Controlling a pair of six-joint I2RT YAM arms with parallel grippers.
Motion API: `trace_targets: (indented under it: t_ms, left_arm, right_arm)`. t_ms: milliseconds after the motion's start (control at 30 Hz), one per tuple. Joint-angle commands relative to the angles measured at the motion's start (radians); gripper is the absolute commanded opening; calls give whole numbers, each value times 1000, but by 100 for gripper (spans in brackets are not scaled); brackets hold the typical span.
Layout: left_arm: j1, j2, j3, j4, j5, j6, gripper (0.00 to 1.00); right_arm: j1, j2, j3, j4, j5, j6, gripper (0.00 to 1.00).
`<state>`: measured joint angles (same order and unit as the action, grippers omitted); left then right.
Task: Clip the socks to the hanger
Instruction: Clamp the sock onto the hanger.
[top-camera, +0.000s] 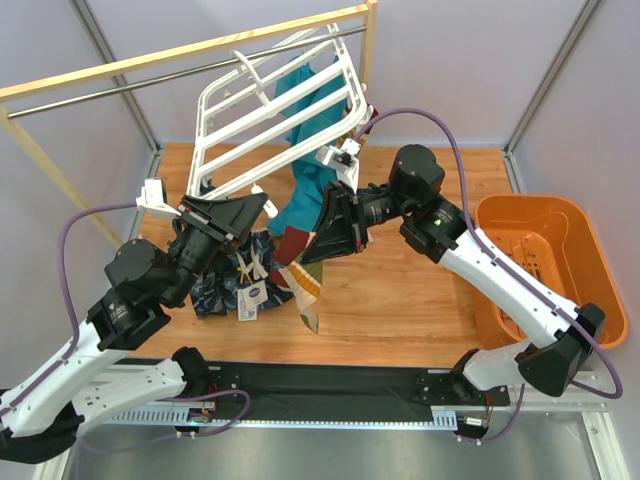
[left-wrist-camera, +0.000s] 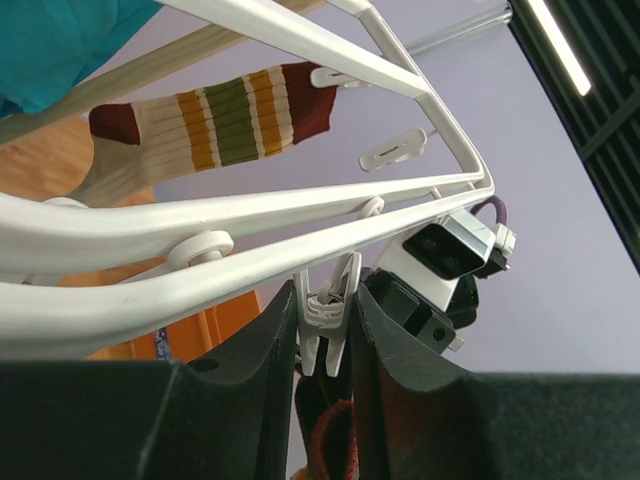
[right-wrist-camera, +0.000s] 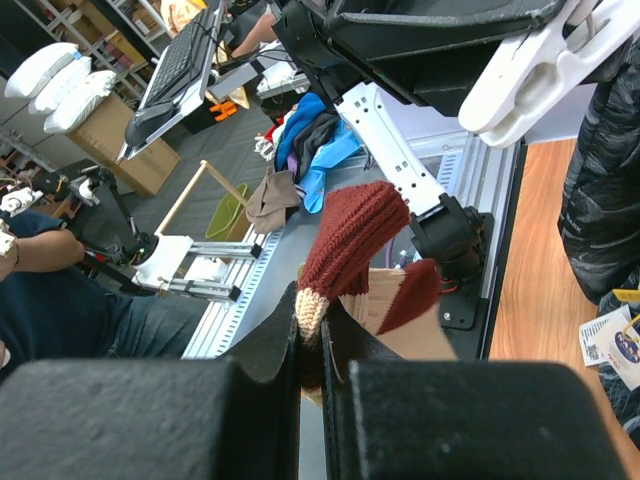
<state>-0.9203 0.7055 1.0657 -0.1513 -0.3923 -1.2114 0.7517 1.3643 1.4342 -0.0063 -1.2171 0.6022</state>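
The white hanger (top-camera: 262, 112) hangs tilted from the rail. In the left wrist view one striped sock (left-wrist-camera: 210, 125) is clipped to the hanger's frame (left-wrist-camera: 250, 215). My left gripper (top-camera: 262, 205) is shut on a white dangling clip (left-wrist-camera: 325, 318), squeezing it between both fingers (left-wrist-camera: 250, 380). My right gripper (top-camera: 322, 225) is shut on a beige and maroon sock (top-camera: 297, 265) and holds its maroon cuff (right-wrist-camera: 352, 238) just under that clip (right-wrist-camera: 530, 70). The cuff's edge (left-wrist-camera: 335, 445) shows below the clip, apart from it.
A teal cloth (top-camera: 310, 130) hangs through the hanger. A dark navy patterned cloth (top-camera: 222, 278) with a paper tag lies on the wooden table. An orange basket (top-camera: 545, 215) stands at the right. A wooden rack with a metal rail (top-camera: 120, 70) spans the back.
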Motion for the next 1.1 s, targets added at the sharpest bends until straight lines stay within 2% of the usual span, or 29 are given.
trace_targets:
  t_ms: [0, 133, 233, 433, 733, 867, 1067]
  left_arm:
    - [-6, -5, 8, -31, 66, -22, 0]
    - [-6, -5, 8, -31, 69, -33, 0]
    - [-6, -3, 7, -30, 66, -33, 0]
    - [-6, 0, 0, -25, 59, -30, 0]
    - [-6, 8, -4, -10, 70, -31, 0]
    - [-6, 0, -4, -10, 75, -30, 0]
    - [-6, -15, -16, 7, 84, -27, 0]
  right_arm:
    - [6, 24, 61, 68, -6, 31, 0]
    - [15, 35, 54, 129, 28, 62, 0]
    - [21, 30, 37, 96, 71, 38, 0]
    - [57, -91, -72, 23, 224, -70, 0]
    - [94, -214, -202, 65, 361, -117, 0]
    - [95, -189, -178, 57, 373, -133, 0]
    - [98, -103, -106, 65, 361, -70, 0]
